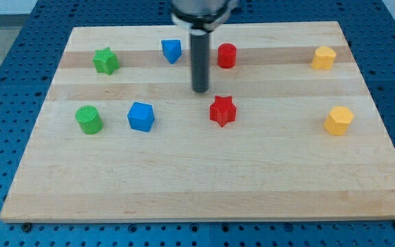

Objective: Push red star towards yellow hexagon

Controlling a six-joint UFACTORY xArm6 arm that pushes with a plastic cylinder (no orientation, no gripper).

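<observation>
The red star (222, 110) lies near the middle of the wooden board. The yellow hexagon (339, 120) lies at the view's right, about level with the star. My tip (200, 90) stands just above and to the left of the red star, a small gap apart from it. The rod rises straight up to the view's top edge.
A red cylinder (227, 55) sits right of the rod. A blue block (172, 50) sits left of it. A yellow block (324, 57) is at top right. A green star (105, 61), green cylinder (88, 119) and blue block (141, 116) are at left.
</observation>
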